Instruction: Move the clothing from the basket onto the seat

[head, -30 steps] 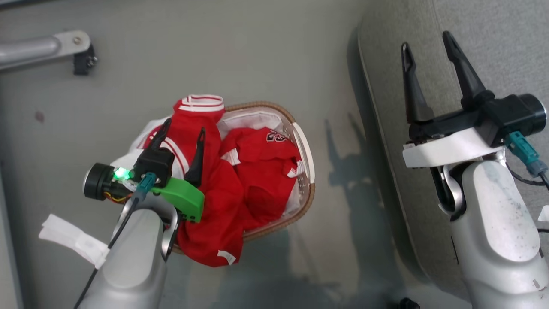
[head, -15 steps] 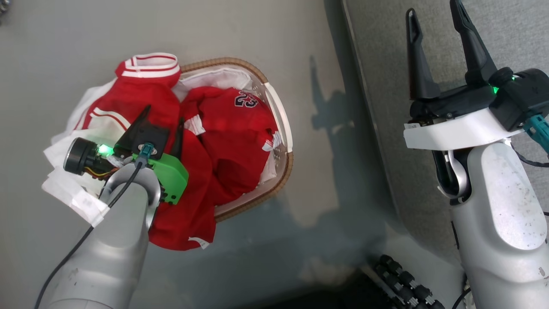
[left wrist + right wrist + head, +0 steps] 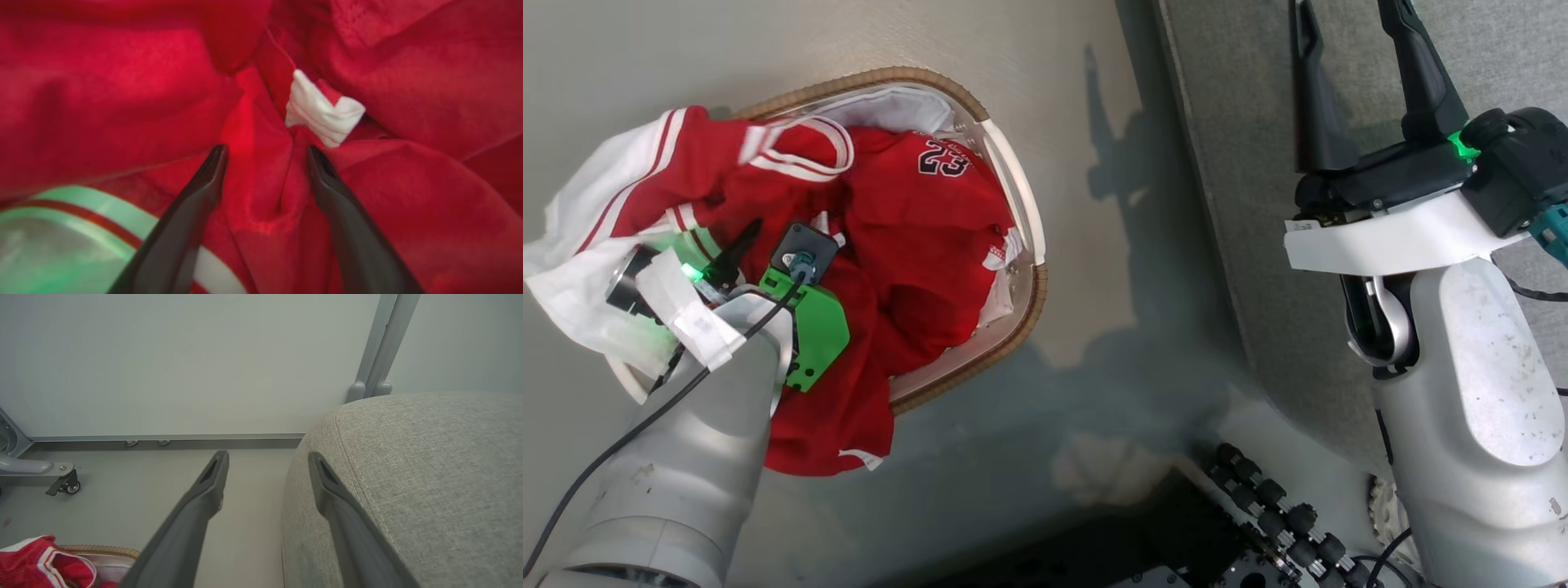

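Operator, your stock at this moment:

1. Red jersey numbered 23 (image 3: 915,237): heaped in the oval cream plastic basket with brown woven rim (image 3: 1025,302).
2. Red garment with white sleeve panels and striped trim (image 3: 645,163): draped over the basket's left rim, spilling toward the grey floor (image 3: 645,49).
3. Your left gripper (image 3: 266,151): fingers spread and pushed into the red cloth, a raised fold between them, not pinched.
4. Your right gripper (image 3: 268,457): fingers wide apart, empty, above the edge of the grey fabric sofa seat (image 3: 429,465).
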